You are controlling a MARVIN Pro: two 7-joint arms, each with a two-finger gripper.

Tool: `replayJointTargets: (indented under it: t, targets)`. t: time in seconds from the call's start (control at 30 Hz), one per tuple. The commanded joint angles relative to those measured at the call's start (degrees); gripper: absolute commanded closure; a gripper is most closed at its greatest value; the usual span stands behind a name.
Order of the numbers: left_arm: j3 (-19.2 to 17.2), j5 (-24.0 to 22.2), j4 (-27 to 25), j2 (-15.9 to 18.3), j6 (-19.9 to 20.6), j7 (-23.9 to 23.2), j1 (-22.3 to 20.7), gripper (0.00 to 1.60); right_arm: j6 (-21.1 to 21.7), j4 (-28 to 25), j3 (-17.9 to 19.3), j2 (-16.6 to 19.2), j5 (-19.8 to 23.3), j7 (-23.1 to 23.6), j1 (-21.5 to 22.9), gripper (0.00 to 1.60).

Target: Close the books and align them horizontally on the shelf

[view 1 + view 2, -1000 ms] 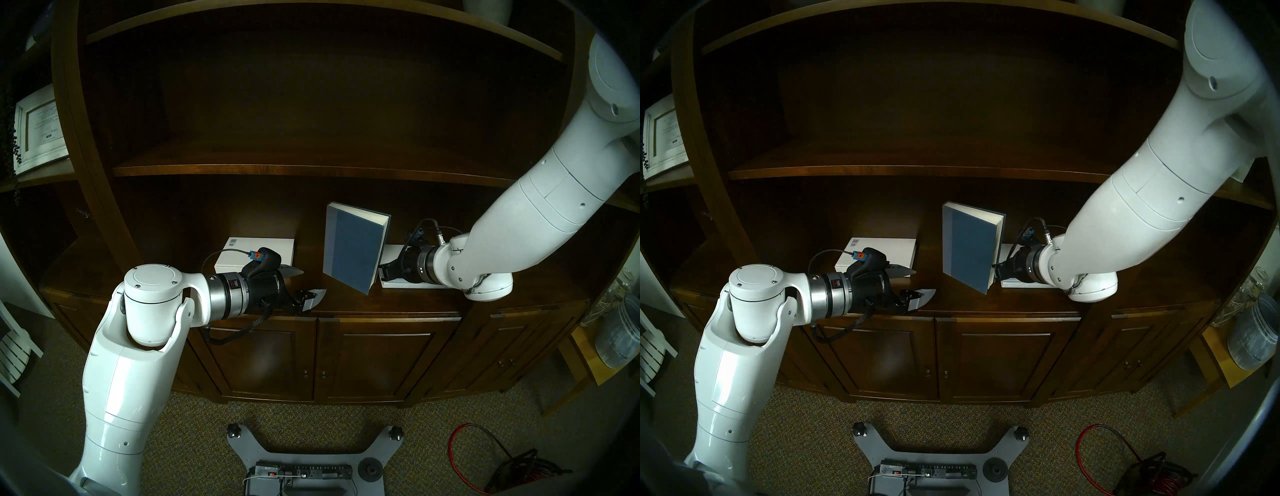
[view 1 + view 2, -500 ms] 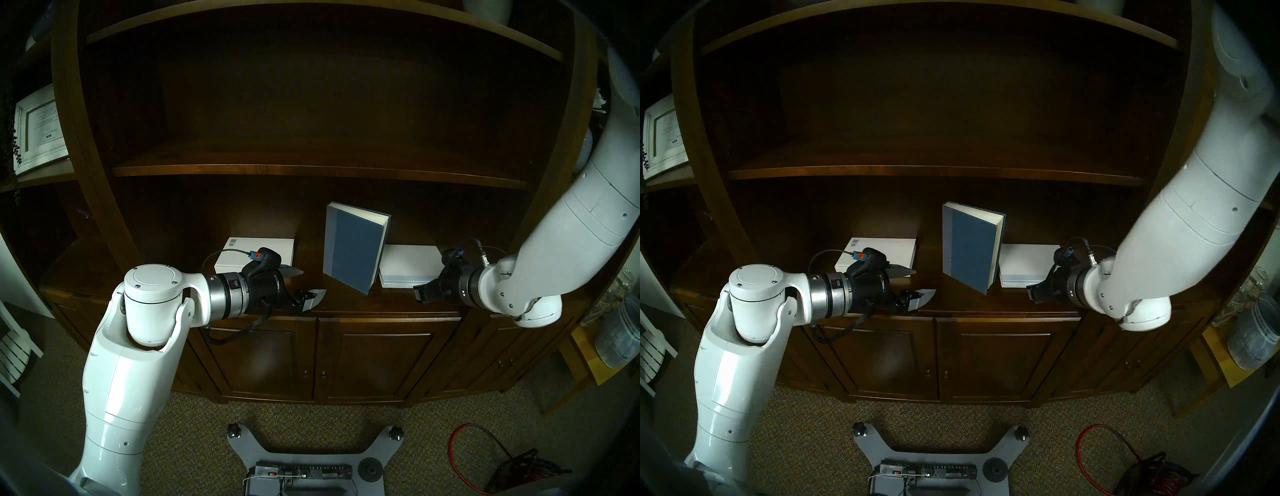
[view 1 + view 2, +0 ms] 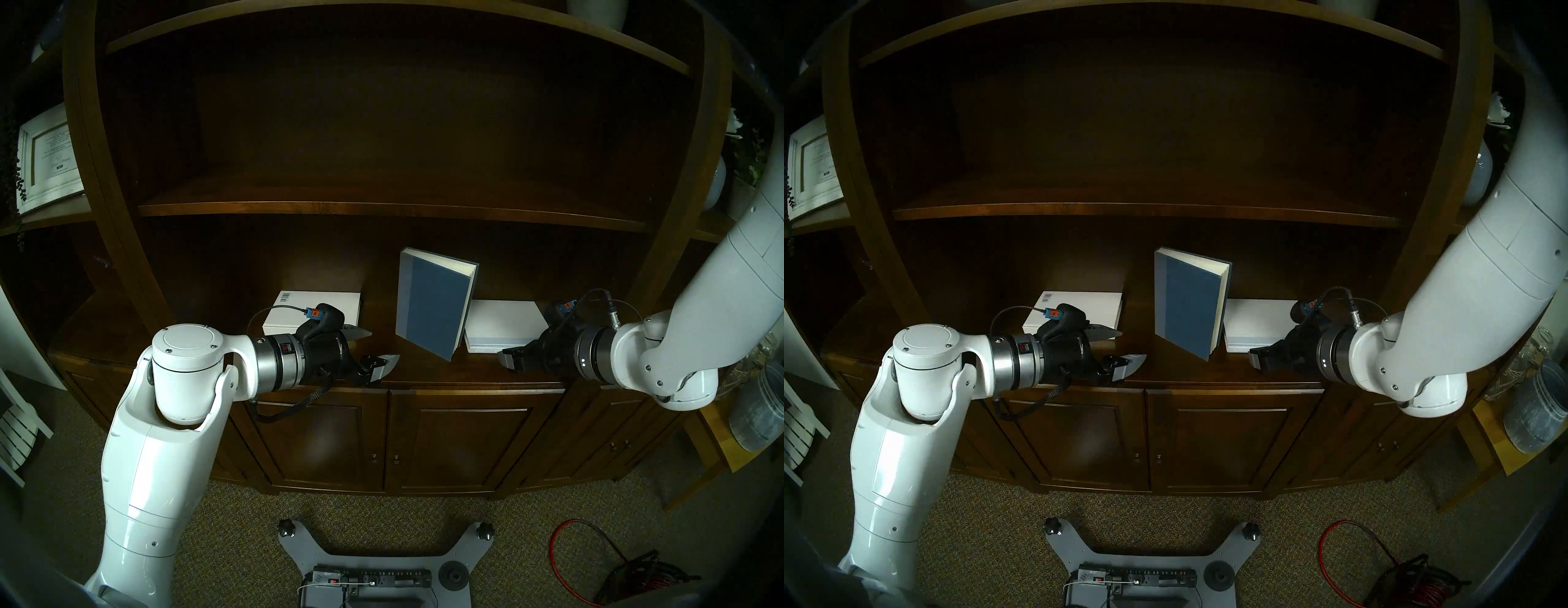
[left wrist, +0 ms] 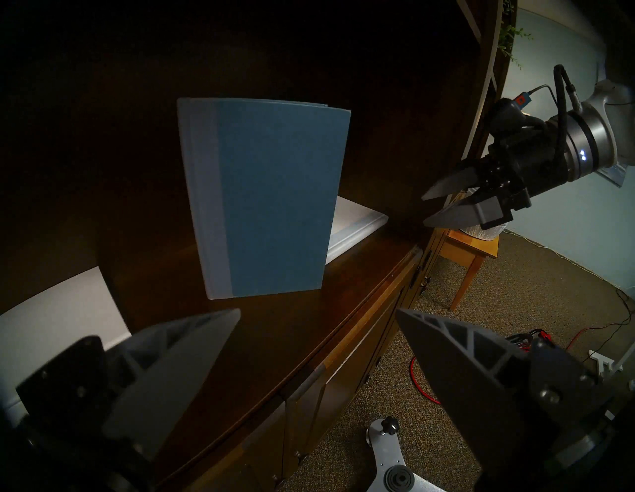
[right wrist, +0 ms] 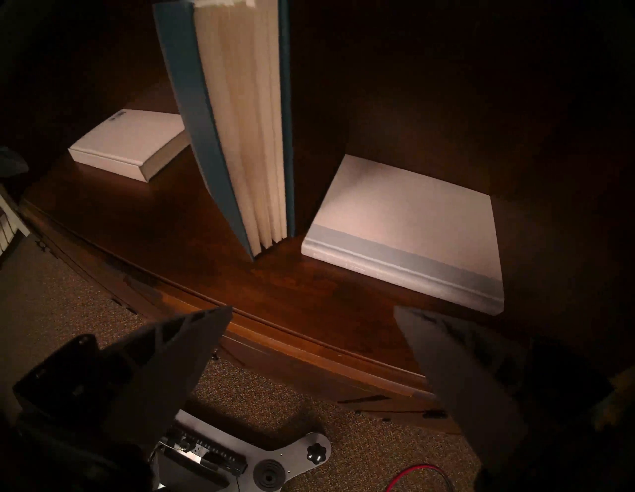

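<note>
Blue hardcover [image 3: 432,308] stands on end, pages fanned, mid-shelf [image 3: 424,373], between the barcoded white book [image 3: 314,312] and the blue-striped white book [image 3: 500,325], both flat. My left gripper [image 3: 373,350] and right gripper [image 4: 443,202] are spread, empty. It looks rigid, fairly heavy, tippy; I'd pinch across both covers near the fore-edge.

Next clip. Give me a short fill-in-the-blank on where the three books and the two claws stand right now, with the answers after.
1. The blue book stands ____ on the ledge, pages slightly fanned.
2. The white book with the barcode lies to the blue book's ____.
3. The right claw holds ____.
4. The left claw has its jaws ____.

Answers: upright; left; nothing; open
</note>
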Motion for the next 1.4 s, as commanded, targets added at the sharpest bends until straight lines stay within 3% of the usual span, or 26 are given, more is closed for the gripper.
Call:
replayJointTargets:
  t: [0.0, 0.2, 0.87, 1.37]
  targets:
    - [-0.1, -0.1, -1.2, -0.1, -0.2, 0.0, -1.2, 0.0, -0.5, 0.2, 1.3, -0.5, 0.1, 2.9, 6.2, 0.0]
    - [-0.1, -0.1, -1.2, -0.1, -0.1, 0.0, -1.2, 0.0, 1.5, 1.3, 3.5, -1.1, 1.0, 2.8, 7.0, 0.0]
    - [-0.1, -0.1, -1.2, -0.1, -0.1, 0.0, -1.2, 0.0, 9.9, 13.7, 10.2, -2.7, 5.9, 2.1, 1.4, 0.0]
    - [-0.1, -0.1, -1.2, -0.1, -0.1, 0.0, -1.2, 0.0, 13.9, 17.0, 11.1, -2.4, 6.9, 3.7, 1.0, 0.0]
